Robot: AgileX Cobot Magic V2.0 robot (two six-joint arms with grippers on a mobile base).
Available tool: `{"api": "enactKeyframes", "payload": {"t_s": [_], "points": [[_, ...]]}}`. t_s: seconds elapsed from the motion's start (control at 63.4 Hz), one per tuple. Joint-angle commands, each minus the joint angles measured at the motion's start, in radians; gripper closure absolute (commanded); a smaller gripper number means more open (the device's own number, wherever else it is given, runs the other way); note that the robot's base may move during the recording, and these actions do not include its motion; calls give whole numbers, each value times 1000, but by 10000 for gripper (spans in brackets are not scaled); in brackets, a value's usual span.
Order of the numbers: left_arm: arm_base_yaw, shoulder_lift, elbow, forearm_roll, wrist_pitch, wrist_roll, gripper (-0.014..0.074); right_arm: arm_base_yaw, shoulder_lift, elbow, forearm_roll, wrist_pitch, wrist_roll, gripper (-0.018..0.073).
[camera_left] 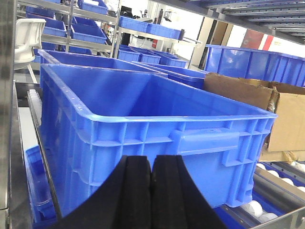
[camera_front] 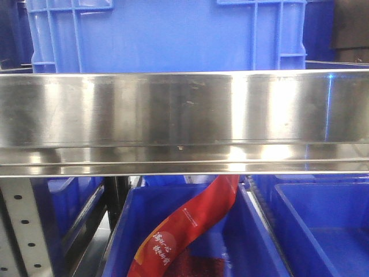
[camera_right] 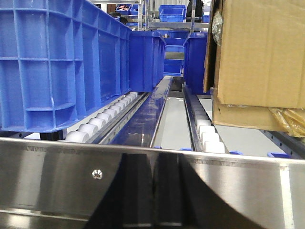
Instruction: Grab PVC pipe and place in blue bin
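The blue bin (camera_left: 143, 95) stands open-topped on the roller shelf right in front of my left gripper (camera_left: 152, 160). That gripper is shut, its black pads pressed together with nothing between them, level with the bin's near wall. The same bin (camera_front: 167, 34) rises above the steel rail in the front view and fills the left of the right wrist view (camera_right: 57, 62). My right gripper (camera_right: 153, 156) is shut and empty, close against a steel rail (camera_right: 57, 176). A white curved plastic piece (camera_left: 28, 40) sits far left beyond the bin. I cannot tell whether it is the PVC pipe.
A cardboard box (camera_left: 267, 109) stands right of the bin and shows again (camera_right: 259, 57) on the roller lane (camera_right: 205, 133). A wide steel rail (camera_front: 184, 109) crosses the front view. Below it, lower blue bins (camera_front: 323, 225) hold a red bag (camera_front: 184, 231).
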Motion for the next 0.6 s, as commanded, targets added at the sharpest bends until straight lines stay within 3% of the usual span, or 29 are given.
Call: {"api": "enactKeyframes", "payload": {"t_s": [0.0, 0.583], "points": [[-7, -5, 0, -1, -22, -5, 707, -5, -4, 2, -8, -26, -7, 727], [-7, -5, 0, 6, -18, -5, 707, -5, -4, 2, -8, -26, -7, 727]]}}
